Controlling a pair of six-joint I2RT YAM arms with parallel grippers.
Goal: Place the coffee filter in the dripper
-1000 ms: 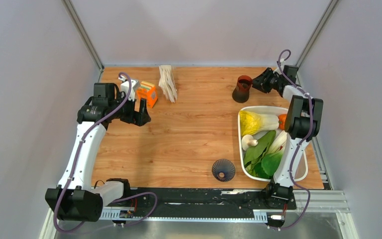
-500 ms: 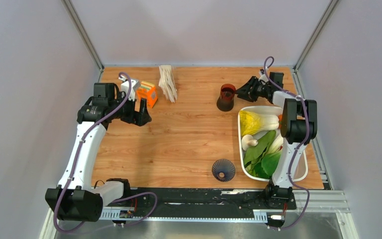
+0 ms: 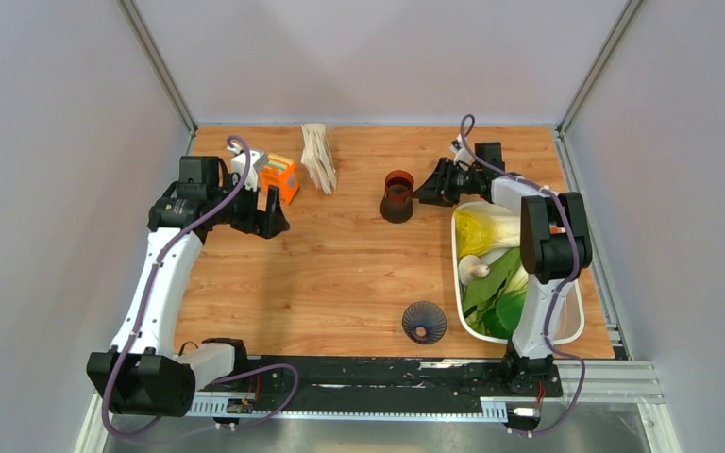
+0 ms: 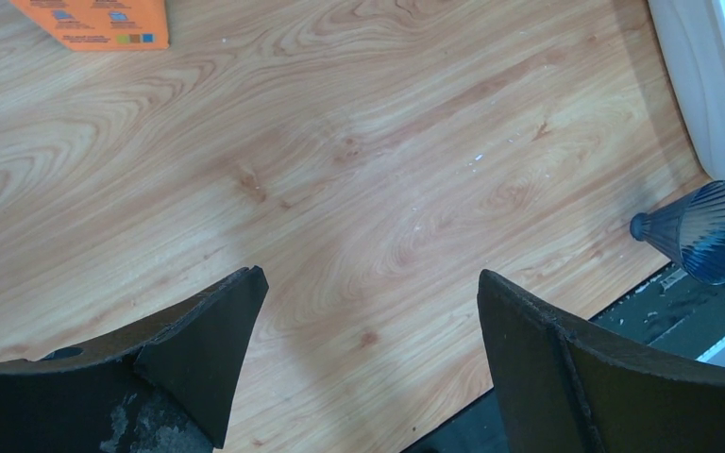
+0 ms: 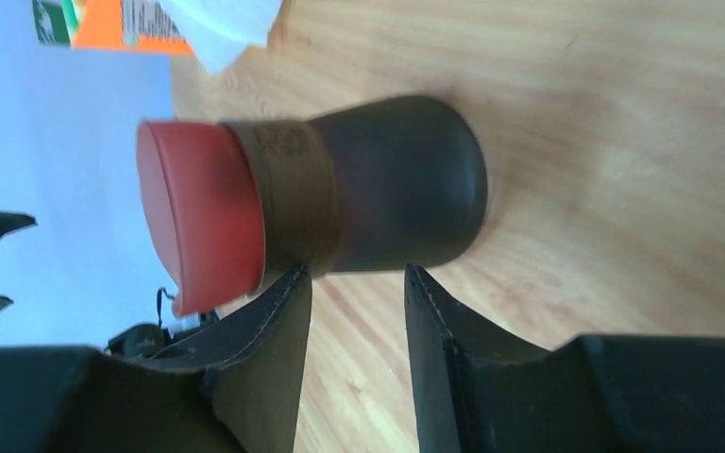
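The coffee filter lies in a stack of white fan-shaped papers (image 3: 319, 157) at the back of the table; a corner shows in the right wrist view (image 5: 231, 24). The dripper (image 3: 424, 322), a dark ribbed cone, sits near the front edge and shows in the left wrist view (image 4: 703, 231). My left gripper (image 3: 269, 219) is open and empty over bare wood (image 4: 368, 278), left of the filters. My right gripper (image 3: 425, 189) has its jaws a little apart, their tips (image 5: 357, 272) against the side of the brown pot (image 5: 340, 193), nothing between them.
The brown pot (image 3: 397, 195) with a reddish rim stands upright at mid-back. An orange box (image 3: 280, 177) lies beside the left gripper. A white tray (image 3: 455, 247) of vegetables fills the right side, next to the dripper.
My right gripper has swept left along the back, and the brown pot has slid left with it from right of centre to mid-back. The left arm has barely moved.
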